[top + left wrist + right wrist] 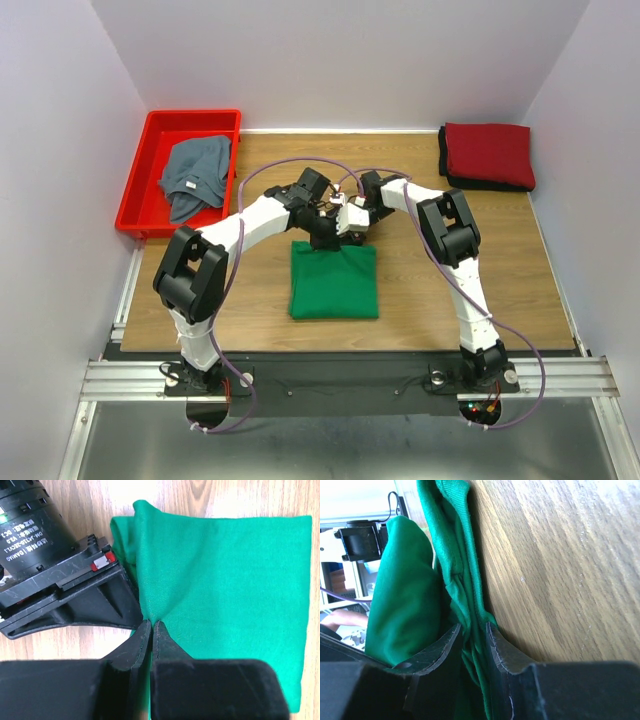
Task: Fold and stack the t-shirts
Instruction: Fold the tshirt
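The left fingers (136, 650) and right fingers (502, 655) both clamp the far edge of the green shirt (333, 285), which lies toward the bases, apparently flat on the table (480, 280).

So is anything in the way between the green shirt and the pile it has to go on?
Nothing on the table is. Only bare wood lies between the green shirt and the pile at the far right corner. The right arm has its own elbow hanging over that stretch.
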Controlling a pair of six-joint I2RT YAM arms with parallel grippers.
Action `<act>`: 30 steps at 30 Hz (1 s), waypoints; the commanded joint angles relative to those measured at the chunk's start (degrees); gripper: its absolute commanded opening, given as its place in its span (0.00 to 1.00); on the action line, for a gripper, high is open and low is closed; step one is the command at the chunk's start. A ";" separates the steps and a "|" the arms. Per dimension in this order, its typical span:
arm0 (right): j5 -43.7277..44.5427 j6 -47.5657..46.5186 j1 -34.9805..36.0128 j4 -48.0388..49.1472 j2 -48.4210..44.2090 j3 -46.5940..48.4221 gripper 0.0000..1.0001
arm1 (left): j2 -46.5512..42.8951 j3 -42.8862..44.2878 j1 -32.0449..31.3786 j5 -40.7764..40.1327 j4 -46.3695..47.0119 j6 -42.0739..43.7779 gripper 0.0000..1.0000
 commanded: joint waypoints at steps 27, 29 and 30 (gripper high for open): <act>19.50 -0.16 -2.38 1.96 -1.17 9.29 0.42 | 1.63 3.08 2.94 -2.10 1.19 4.88 0.25; 21.29 -0.33 -3.26 2.05 -2.93 10.97 0.46 | 1.02 3.95 2.85 -2.54 -0.39 5.32 0.34; 23.12 -0.16 -4.05 2.05 -3.55 12.28 0.48 | 0.67 4.31 2.94 -2.89 -0.57 4.98 0.37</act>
